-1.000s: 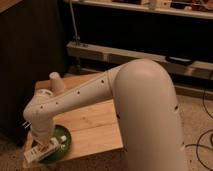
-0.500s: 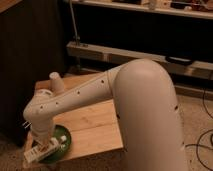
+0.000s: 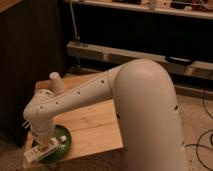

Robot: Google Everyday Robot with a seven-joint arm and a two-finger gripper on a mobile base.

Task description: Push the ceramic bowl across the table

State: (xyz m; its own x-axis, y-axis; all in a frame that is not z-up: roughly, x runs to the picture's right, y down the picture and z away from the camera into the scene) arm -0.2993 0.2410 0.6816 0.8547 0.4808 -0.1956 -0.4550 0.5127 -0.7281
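One white arm (image 3: 145, 100) reached over one wooden table (image 3: 95, 120). One green ceramic bowl (image 3: 63, 144) sat at its near left corner. It looked stiff, glossy and breakable, best pushed at the rim. One white cup (image 3: 56, 82) stood far left. The gripper (image 3: 42, 150) hung over the bowl; I could not tell its grip.

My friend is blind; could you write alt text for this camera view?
A bulky white robot arm reaches down, its gripper at the shallow glossy green ceramic bowl on the near corner of a light wooden table. An upside-down white cup stands at the far edge.
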